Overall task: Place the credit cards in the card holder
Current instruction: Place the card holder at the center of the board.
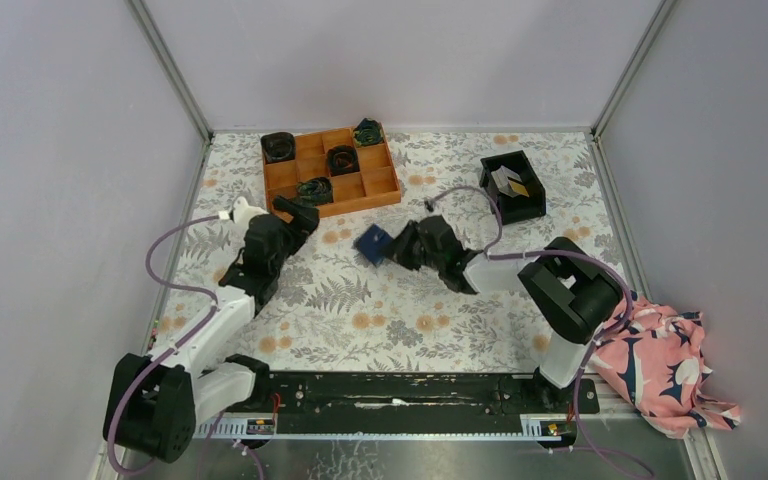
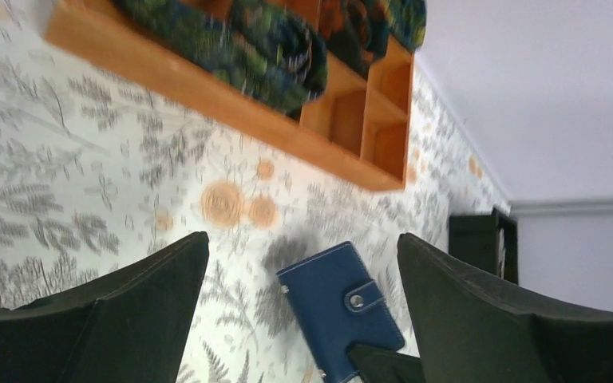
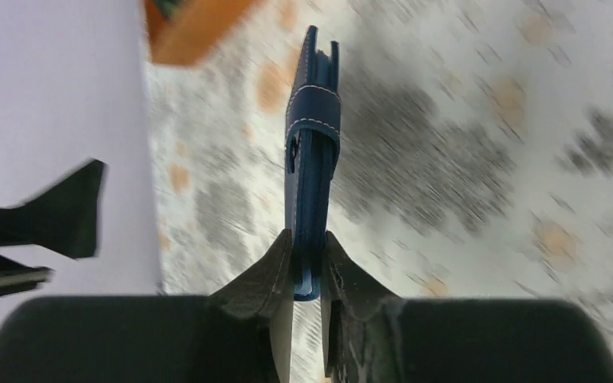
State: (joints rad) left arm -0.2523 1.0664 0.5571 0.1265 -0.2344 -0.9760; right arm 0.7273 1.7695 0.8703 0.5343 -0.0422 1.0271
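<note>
Folded card holder (image 1: 372, 243) is clamped by right gripper (image 1: 400, 250) mid-table, just near of the orange compartment tray (image 1: 332, 172). In the right wrist view its fingers (image 3: 267, 279) are seen pinched on one end of the card holder, which is held edge-on with the snap tab (image 3: 314, 120) wrapped over its edge. In the left wrist view the navy face and metal snap (image 2: 357, 300) are seen, with a shadow cast on the floral table cover (image 1: 390, 310) beside it. To the left of it, left gripper (image 1: 297, 214) is positioned at the tray's near-left corner with jaws spread wide. The card holder is framed between that gripper's fingers (image 2: 128, 307) but kept apart from them. At far right, credit cards (image 1: 509, 181) are located inside the black bin (image 1: 527, 208), well apart from the card holder. Grey and yellow-orange faces can be made out, but the count cannot be told. Dark rolled items (image 1: 279, 146) are seated in some tray compartments. A pink patterned cloth (image 1: 660, 365) is bunched at near right, beside the right arm's base.
</note>
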